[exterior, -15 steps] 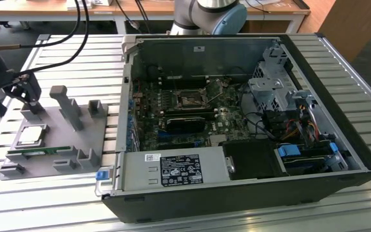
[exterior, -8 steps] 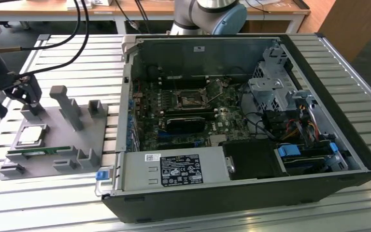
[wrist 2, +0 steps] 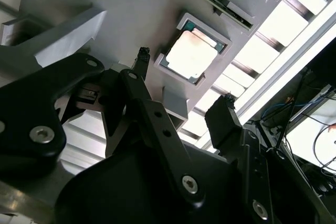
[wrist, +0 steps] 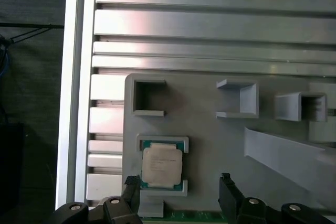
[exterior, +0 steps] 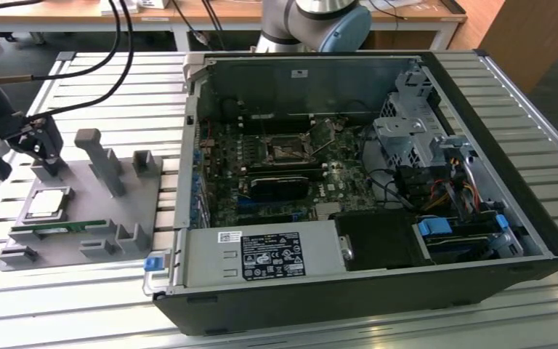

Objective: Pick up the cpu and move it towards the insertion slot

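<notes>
Exterior view: an open black computer case [exterior: 357, 298] is shown lying on a slatted aluminium table [exterior: 540, 109]. A flat grey plastic fixture plate [exterior: 90, 209] is set just beside it, at the exterior view's left.
Chip position: the cpu [exterior: 46, 203], a small flat square chip with a shiny silver metal top and a thin pale rim, is seated flat in a raised square frame on the fixture plate. It is located outside the computer case.
Pincer state: the black two-fingered gripper [wrist: 178, 181] is positioned over the fixture plate. Its fingers [wrist: 227, 184] are spread apart, and nothing is clamped between them.
First wrist view: the cpu [wrist: 163, 166] is seen beyond the spread fingertips and closer to one finger than to the other. It is not touched.
Second wrist view: the cpu [wrist 2: 191, 53] is seen in its frame past the two dark fingers.
Socket: the insertion slot [exterior: 284, 149], a small square dark socket framed by a silvery metal bracket, is found on the board inside the computer case. It is well apart from both cpu and gripper.
Neighbouring part: a long thin green memory stick [exterior: 56, 227] is laid on the fixture plate just beside the cpu.
</notes>
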Controlling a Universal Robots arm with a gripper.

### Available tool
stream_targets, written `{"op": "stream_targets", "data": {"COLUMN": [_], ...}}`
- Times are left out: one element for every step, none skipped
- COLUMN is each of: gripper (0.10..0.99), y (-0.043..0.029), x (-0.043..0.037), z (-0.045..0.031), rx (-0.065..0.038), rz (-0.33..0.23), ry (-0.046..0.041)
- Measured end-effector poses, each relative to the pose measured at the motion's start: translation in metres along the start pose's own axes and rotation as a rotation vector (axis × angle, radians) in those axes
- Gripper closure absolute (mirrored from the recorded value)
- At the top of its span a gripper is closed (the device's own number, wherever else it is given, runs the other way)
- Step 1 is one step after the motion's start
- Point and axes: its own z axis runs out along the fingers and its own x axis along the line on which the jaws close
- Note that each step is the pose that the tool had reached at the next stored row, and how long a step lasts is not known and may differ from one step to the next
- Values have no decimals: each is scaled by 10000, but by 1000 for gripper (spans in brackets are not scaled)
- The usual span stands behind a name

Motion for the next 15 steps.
{"op": "stream_targets", "data": {"gripper": [380,380,380,380,380,380,380,380,380,380,380,380,380,380,380], "y": [0,-1,-1,-2,-2,-2,-3,-4,-4,-5,-7,-8,-9,-11,-13], "x": [4,5,8,10,12,14,16,17,20,22,24,27,30,32,36], "z": [8,17,24,32,41,49,57,66,78,89,101,113,125,138,150], "rx": [0,-1,-1,-1,-1,0,0,0,0,0,0,0,0,0,0], "rz": [0,-1,-1,-1,-1,-1,-1,-1,-1,-1,-1,-1,-1,-1,0], "ry": [0,-2,-2,-1,-1,-1,-1,0,-1,0,0,0,0,0,0]}}
